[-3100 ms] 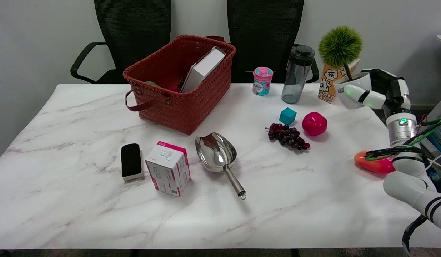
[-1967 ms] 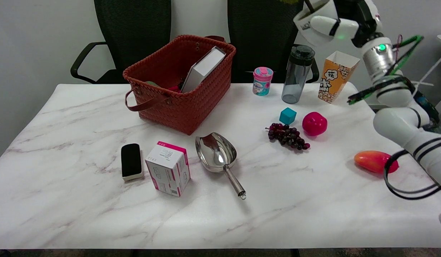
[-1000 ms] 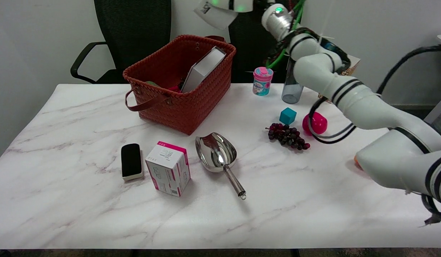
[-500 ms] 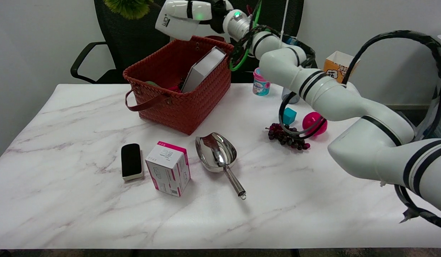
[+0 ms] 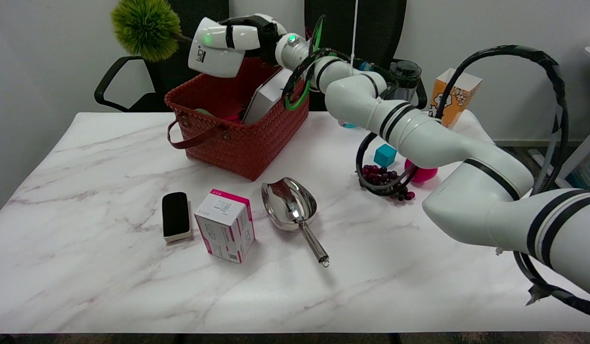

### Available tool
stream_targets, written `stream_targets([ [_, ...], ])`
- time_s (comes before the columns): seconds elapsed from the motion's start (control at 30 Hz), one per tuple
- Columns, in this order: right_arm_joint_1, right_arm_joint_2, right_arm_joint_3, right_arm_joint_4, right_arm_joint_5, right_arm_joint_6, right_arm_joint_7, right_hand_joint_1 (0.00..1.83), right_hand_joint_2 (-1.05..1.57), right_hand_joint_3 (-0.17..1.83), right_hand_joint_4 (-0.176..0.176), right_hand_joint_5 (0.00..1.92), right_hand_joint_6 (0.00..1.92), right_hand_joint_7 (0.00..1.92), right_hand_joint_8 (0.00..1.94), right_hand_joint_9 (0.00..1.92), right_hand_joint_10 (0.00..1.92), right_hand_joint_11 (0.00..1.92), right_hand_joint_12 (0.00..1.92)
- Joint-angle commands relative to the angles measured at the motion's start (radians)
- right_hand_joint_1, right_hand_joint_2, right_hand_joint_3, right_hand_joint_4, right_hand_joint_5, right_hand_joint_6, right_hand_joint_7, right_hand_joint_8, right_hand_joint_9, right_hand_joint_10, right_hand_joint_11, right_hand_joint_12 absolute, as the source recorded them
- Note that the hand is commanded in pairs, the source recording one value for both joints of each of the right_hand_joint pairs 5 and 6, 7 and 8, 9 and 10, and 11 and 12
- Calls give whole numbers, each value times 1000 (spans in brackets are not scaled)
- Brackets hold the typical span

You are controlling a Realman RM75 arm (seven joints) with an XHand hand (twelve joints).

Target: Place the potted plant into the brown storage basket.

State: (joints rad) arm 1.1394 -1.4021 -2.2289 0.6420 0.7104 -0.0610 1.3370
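Since half a second ago the right hand point(image 5: 244, 36) has come down and leftward, bringing the potted plant point(image 5: 199, 45) lower over the brown storage basket point(image 5: 237, 112), so the green tuft, then cut off at the top edge, now shows whole. The fingers point(image 5: 230, 37) are clamped on the white pot, which hangs tipped hard over on its side above the basket's far left part, its stem and round spiky head jutting out beyond the left rim, clear of the weave. The risk, as I judge it, lies in that tilt: lowered as it is, the tuft would catch the rim or hang outside, and the glossy, tapering pot could twist in the grip or tumble out. A grey flat box point(image 5: 268, 93) leaning inside against the right wall narrows the room and could be knocked. The basket is stiff reddish-brown plaited weave with a loop handle; the pot is smooth and hard, the foliage a bristly plastic-looking ball. The tabletop point(image 5: 84, 267) is polished pale marble.
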Motion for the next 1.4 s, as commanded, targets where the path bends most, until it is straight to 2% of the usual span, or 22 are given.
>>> stream_targets([
  [0.03, -39, -46, -16, -59, 3, -28, 1, 1160, 822, 579, 0, 783, 783, 1174, 1174, 1053, 1053, 694, 694],
  [1.4, -60, -32, -8, -54, 5, -17, -19, 1143, 807, 632, 0, 787, 787, 1188, 1188, 1032, 1032, 689, 689],
])
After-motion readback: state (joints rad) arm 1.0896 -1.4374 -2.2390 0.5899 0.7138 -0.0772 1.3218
